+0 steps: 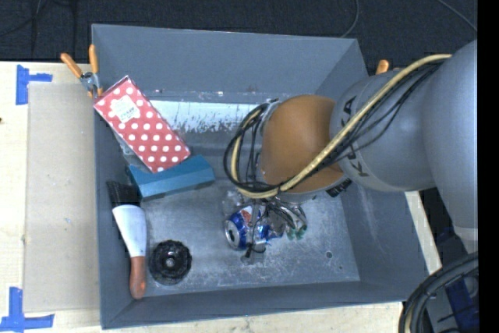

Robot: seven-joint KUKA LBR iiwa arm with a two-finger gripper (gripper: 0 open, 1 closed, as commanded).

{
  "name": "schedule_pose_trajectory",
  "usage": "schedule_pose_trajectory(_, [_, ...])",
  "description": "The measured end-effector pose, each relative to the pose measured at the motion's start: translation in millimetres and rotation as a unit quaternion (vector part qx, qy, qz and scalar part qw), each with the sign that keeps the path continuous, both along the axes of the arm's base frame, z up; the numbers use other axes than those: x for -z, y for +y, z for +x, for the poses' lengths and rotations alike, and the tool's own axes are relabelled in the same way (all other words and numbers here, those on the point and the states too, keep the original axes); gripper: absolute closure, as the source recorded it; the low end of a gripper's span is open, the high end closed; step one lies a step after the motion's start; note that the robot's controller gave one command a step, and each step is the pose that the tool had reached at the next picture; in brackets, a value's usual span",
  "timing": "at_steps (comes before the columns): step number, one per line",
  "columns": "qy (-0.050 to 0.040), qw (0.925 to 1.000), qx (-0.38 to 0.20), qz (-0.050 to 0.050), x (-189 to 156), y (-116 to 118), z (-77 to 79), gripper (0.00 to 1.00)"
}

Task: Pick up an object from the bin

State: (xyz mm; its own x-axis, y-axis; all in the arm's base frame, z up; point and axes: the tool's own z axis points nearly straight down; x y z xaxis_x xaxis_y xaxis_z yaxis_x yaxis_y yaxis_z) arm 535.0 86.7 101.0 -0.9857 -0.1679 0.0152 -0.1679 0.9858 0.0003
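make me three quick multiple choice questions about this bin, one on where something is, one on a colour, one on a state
1. Where in the bin is the black round cap?
A. lower left of the floor, beside the brush
B. up on the far wall
C. outside the rim

2. What does the box look like?
A. green stripes
B. red with white dots
C. plain yellow

3. How is that box placed?
A. flat in the middle of the floor
B. standing upright at the right wall
C. tilted against the upper-left wall

Answers:
1 A, the cap sits next to the brush handle.
2 B, white dots cover its red face.
3 C, it leans askew at that wall, well away from the claw, which is over a crumpled blue and silver can.
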Motion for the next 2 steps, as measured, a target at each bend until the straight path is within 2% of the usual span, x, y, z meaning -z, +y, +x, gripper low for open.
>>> schedule_pose_trajectory(1, [-0.0046,1.0,0.003,0.001,19,-54,21.3,0.0])
schedule_pose_trajectory(2, [0.0015,0.9975,0.07,-0.001,32,-55,2.0,1.0])
